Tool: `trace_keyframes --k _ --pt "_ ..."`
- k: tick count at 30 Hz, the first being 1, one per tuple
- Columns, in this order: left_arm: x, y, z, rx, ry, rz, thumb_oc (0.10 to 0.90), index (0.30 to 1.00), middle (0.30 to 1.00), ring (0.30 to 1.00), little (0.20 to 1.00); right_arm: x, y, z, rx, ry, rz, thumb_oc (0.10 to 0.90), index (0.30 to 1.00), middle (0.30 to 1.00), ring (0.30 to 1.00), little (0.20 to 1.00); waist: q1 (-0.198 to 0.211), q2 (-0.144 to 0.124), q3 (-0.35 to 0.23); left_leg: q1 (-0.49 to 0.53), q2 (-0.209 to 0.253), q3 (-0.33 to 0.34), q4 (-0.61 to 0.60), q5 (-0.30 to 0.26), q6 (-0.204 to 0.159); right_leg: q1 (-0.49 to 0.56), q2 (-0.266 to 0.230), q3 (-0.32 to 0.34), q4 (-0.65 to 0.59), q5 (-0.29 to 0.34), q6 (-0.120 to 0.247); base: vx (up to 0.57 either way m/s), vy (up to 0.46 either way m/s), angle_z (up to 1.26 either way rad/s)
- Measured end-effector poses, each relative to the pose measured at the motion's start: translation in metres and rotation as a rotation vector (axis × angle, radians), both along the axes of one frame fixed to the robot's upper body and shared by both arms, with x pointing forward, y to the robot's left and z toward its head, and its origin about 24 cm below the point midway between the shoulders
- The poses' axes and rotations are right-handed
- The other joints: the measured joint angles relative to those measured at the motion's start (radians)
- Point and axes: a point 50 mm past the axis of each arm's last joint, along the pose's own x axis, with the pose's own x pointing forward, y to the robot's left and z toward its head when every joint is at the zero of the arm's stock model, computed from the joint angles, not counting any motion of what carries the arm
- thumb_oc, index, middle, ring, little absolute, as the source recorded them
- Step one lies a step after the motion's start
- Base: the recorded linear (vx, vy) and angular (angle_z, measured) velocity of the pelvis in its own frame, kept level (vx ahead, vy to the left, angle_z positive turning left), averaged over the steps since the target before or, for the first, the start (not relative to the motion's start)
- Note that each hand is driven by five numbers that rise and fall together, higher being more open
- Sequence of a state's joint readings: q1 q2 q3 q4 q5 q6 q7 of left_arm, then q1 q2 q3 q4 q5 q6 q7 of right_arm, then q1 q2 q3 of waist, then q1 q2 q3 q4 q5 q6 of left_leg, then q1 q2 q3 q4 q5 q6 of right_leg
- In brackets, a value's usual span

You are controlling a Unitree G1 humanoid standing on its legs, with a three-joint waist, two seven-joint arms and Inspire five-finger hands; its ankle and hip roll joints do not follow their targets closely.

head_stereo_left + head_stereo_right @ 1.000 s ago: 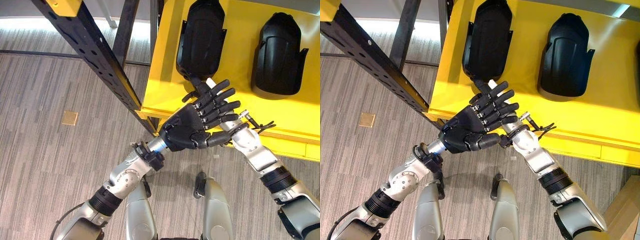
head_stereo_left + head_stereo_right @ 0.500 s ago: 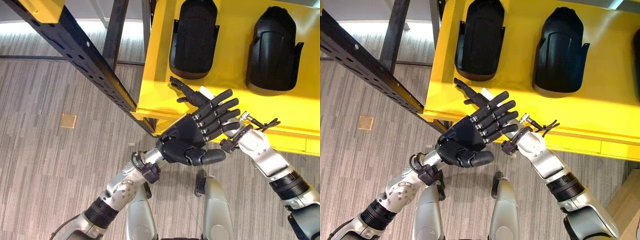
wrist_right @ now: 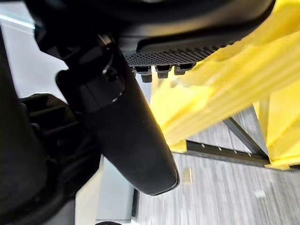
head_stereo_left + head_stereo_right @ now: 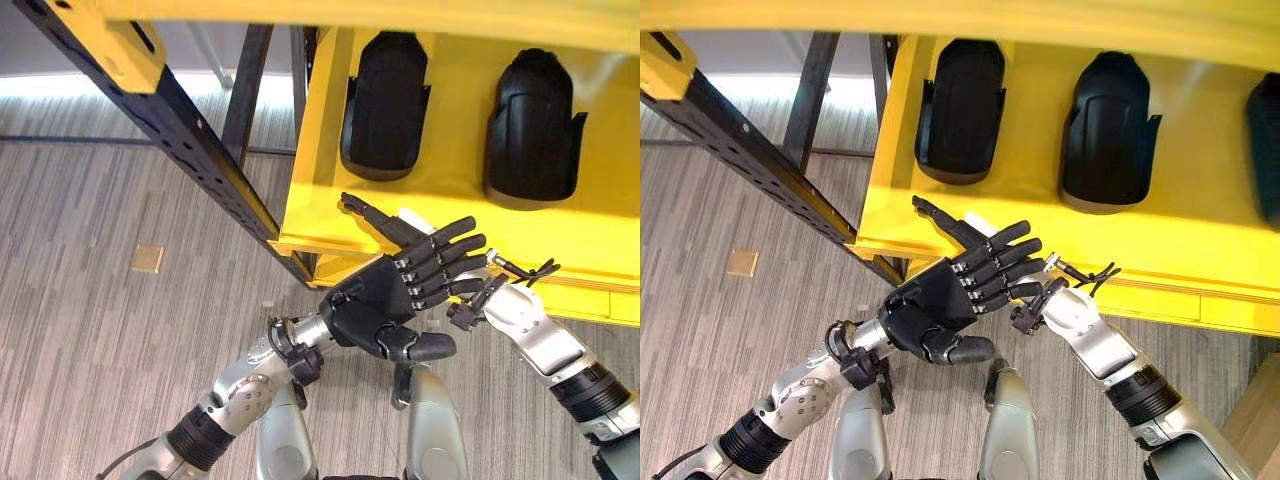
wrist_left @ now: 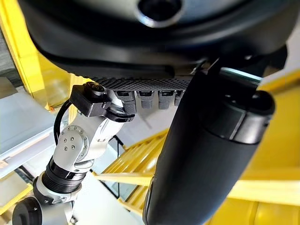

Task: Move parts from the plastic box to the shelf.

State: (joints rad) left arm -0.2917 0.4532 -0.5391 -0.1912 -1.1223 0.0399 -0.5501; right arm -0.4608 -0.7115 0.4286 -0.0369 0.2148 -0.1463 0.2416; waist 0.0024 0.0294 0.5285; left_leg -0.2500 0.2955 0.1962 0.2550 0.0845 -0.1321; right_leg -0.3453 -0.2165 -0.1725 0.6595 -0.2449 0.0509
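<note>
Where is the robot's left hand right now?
In the left eye view, the left robot hand hovers open at the yellow shelf's front edge, over the right robot hand.

We see a yellow shelf (image 4: 330,195) held on a dark perforated rack beam (image 4: 190,150) that slants across the view. Two black moulded parts lie flat on it, side by side and apart: one part (image 4: 385,105) nearer the shelf's left edge, a second part (image 4: 530,125) to its right. In the right eye view a third dark part (image 4: 1265,160) shows at the edge. Below is grey striped floor (image 4: 90,340), with a small tan square (image 4: 148,259) lying on it.
</note>
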Motion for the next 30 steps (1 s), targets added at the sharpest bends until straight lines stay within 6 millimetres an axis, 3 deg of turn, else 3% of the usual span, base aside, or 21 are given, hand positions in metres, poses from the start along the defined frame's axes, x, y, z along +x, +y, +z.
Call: trace_keyframes --k 8,16,22,27,30 --pt "-0.005 0.001 0.018 -0.032 -0.053 -0.004 0.9 1.0 1.0 1.0 1.0 -0.004 0.002 0.017 0.081 -0.048 0.042 0.9 1.0 1.0 1.0 1.0 0.001 0.019 -0.009 0.099 -0.003 0.022 -0.043 -0.003 0.002 0.099 0.001 -0.002 -0.052 0.004 0.009 0.11 0.025 -0.02" --pt "-0.002 0.0 0.026 -0.065 -0.045 0.036 0.9 1.0 1.0 1.0 1.0 -0.002 0.003 0.022 0.17 -0.111 -0.034 0.9 1.0 1.0 1.0 1.0 0.0 0.072 -0.049 0.17 -0.02 0.043 -0.073 -0.006 0.006 0.17 -0.01 0.002 -0.097 0.012 0.022 0.09 0.037 -0.01" --pt "-0.002 -0.001 0.03 -0.054 -0.011 0.06 0.9 1.0 1.0 1.0 1.0 -0.002 0.005 0.022 0.158 -0.161 -0.076 0.9 1.0 1.0 1.0 1.0 -0.001 0.074 -0.1 0.206 -0.021 0.047 -0.088 -0.01 0.01 0.208 -0.009 -0.002 -0.116 0.012 0.024 0.08 0.014 0.0" --pt "-0.001 -0.005 0.026 -0.089 0.147 0.05 0.9 1.0 1.0 1.0 1.0 -0.003 0.005 0.016 0.136 -0.216 -0.154 0.9 1.0 1.0 1.0 1.0 0.002 0.072 -0.169 0.224 -0.029 0.045 -0.09 -0.01 0.011 0.229 -0.016 -0.004 -0.12 0.011 0.027 0.02 0.0 0.02" --pt "-0.004 -0.007 0.013 -0.109 0.311 0.048 0.9 1.0 1.0 1.0 1.0 -0.007 0.002 0.003 0.091 -0.223 -0.196 0.9 1.0 1.0 1.0 1.0 0.003 0.072 -0.204 0.231 -0.035 0.045 -0.097 -0.01 0.011 0.234 -0.022 -0.004 -0.12 0.01 0.03 -0.01 -0.002 0.01"
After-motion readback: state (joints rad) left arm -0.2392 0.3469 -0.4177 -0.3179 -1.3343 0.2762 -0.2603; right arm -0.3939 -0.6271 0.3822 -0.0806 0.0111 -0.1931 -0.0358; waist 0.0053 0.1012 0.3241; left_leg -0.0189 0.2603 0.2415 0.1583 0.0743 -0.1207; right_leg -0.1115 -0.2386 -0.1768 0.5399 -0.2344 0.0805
